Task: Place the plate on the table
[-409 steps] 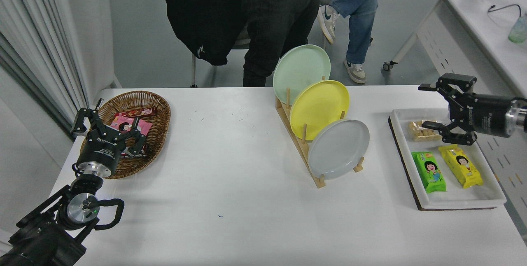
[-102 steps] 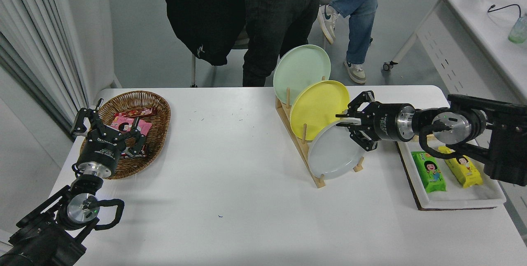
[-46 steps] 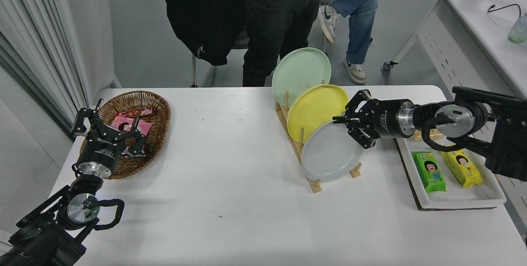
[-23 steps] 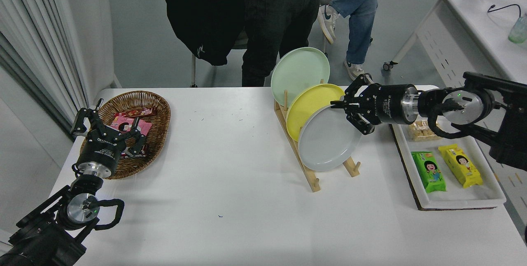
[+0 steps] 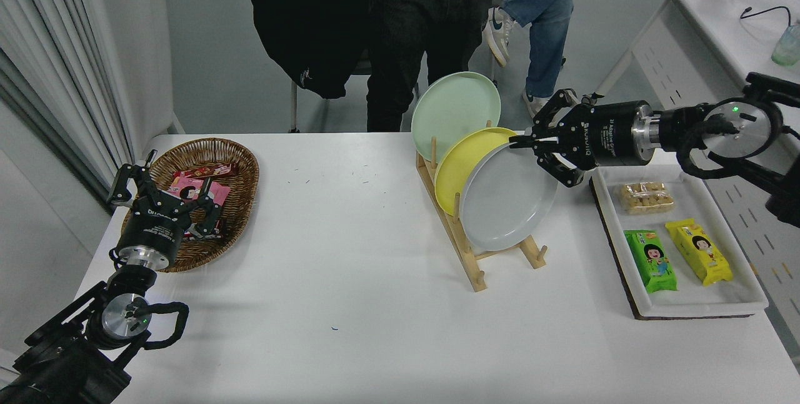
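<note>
The light grey plate (image 5: 509,201) hangs tilted, lifted clear above the front slot of the wooden rack (image 5: 470,261). My right gripper (image 5: 531,143) is shut on the plate's upper right rim, its arm coming in from the right edge. The plate overlaps the yellow plate (image 5: 457,163) behind it. The mint green plate (image 5: 455,107) stands at the back of the rack. The white table (image 5: 350,291) spreads below. My left gripper (image 5: 164,204) is parked at the lower left over the basket, open and empty.
A wicker basket (image 5: 234,169) with snack packets sits at the left. A white tray (image 5: 737,294) with several snack packs lies at the right. People stand and sit at the far side. A white desk (image 5: 731,29) is at the upper right.
My right gripper has moved left from the tray and closed on the grey plate, lifting it out of the rack's front slot. The left arm has not moved.
</note>
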Motion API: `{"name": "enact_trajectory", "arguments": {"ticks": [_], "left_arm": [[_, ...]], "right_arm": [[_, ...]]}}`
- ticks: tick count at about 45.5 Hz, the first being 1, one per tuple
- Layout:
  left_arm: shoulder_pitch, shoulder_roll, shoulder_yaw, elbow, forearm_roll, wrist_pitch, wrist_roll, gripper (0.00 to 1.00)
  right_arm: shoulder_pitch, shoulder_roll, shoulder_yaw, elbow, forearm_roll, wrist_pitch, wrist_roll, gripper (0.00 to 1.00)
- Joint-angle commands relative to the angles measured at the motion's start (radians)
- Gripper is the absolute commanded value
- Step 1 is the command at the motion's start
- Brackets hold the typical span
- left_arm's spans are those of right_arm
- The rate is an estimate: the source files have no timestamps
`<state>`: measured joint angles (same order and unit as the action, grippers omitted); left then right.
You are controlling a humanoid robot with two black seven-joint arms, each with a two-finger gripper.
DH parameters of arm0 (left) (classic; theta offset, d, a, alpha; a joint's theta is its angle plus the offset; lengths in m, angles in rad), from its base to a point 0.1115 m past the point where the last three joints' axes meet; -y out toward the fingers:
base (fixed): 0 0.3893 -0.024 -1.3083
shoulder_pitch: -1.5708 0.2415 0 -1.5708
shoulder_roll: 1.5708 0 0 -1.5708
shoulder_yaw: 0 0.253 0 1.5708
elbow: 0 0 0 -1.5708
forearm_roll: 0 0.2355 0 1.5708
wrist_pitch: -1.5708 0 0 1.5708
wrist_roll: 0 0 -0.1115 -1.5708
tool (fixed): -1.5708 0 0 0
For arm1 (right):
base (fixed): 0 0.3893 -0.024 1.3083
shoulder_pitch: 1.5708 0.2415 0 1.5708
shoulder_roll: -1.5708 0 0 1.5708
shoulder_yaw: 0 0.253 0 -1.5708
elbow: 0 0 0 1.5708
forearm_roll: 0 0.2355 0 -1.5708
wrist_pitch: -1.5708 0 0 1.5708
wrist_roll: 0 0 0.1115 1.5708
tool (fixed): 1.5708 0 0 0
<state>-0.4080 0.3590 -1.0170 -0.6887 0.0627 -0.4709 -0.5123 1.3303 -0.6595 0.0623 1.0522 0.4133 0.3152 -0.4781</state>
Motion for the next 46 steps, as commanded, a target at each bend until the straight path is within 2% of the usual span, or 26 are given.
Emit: {"name": "enact_trajectory", "arguments": {"ticks": [1, 26, 46], "left_arm": [[0.000, 0.000, 0.000, 0.000, -0.001, 0.000, 0.000, 0.98], [0.000, 0.000, 0.000, 0.000, 0.000, 0.000, 0.000, 0.98], [0.000, 0.000, 0.000, 0.000, 0.000, 0.000, 0.000, 0.98]], "right_arm": [[0.095, -0.006, -0.002, -0.001, 0.051, 0.002, -0.036, 0.00], [0.368, 0.055, -0.286, -0.003, 0.372, -0.077, -0.103, 0.00], [0.457, 0.098, -0.318, -0.003, 0.438, -0.163, -0.126, 0.00]]}}
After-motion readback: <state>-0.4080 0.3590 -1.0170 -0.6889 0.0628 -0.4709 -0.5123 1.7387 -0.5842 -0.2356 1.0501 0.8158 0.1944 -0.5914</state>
